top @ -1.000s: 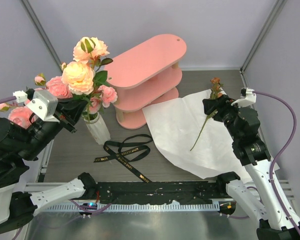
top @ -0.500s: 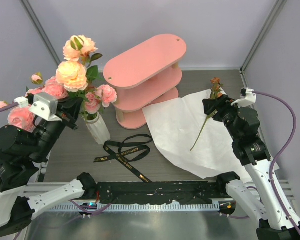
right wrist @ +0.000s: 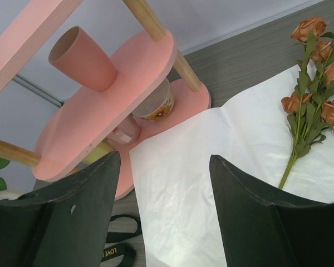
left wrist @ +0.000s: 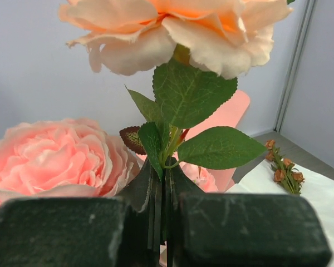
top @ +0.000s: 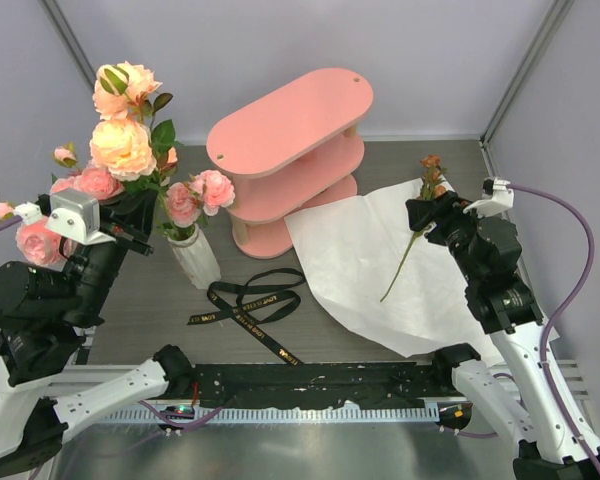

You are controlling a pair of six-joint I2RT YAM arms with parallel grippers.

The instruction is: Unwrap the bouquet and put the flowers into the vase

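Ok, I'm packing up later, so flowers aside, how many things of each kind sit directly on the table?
vase: 1
pink shelf: 1
white paper sheet: 1
black ribbon: 1
Total: 4

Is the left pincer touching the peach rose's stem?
Touching. The left wrist view shows the left pincer shut on the peach rose's stem, the green stalk pinched between its fingers.

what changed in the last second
The left gripper, shut on the flowers, carried them up and left in the top view, away from the vase. The open right gripper, white paper, brown sprig, ribbon and pink shelf stayed put.
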